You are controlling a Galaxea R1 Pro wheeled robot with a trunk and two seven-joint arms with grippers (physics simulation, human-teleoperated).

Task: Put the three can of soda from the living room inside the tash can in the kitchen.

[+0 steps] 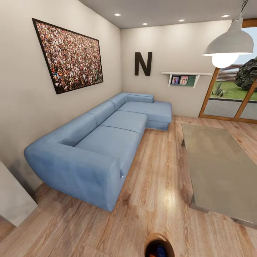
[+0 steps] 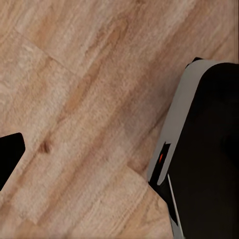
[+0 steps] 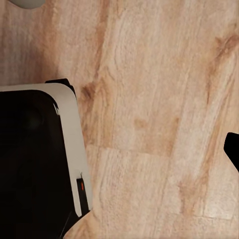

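The head view looks into the living room point(image 1: 150, 117). A long light-blue corner sofa point(image 1: 103, 139) runs along the left wall and turns at the far corner. A large crowd photo point(image 1: 69, 55) hangs above the sofa, and a black letter N point(image 1: 143, 63) is mounted on the far wall beside a white wall shelf point(image 1: 185, 75). A low tabletop point(image 1: 221, 167) with a glassy grey surface stands to the right of the sofa, apart from it, on the wood plank floor point(image 1: 157, 192). A white pendant lamp point(image 1: 228, 44) hangs at upper right, in front of a wood-framed window.

At the bottom edge of the head view, a round copper-brown trash can point(image 1: 159, 246) is partly in frame. Its dark interior holds something blue and orange, too cropped to identify as the soda cans.

The left wrist view shows the plank floor and the robot's grey-and-black base point(image 2: 209, 149). One dark fingertip point(image 2: 10, 152) of the left pincer enters at the frame edge; its state cannot be told.

The right wrist view shows the floor, the base point(image 3: 40, 159) and one dark fingertip point(image 3: 233, 149) of the right pincer; its state cannot be told.
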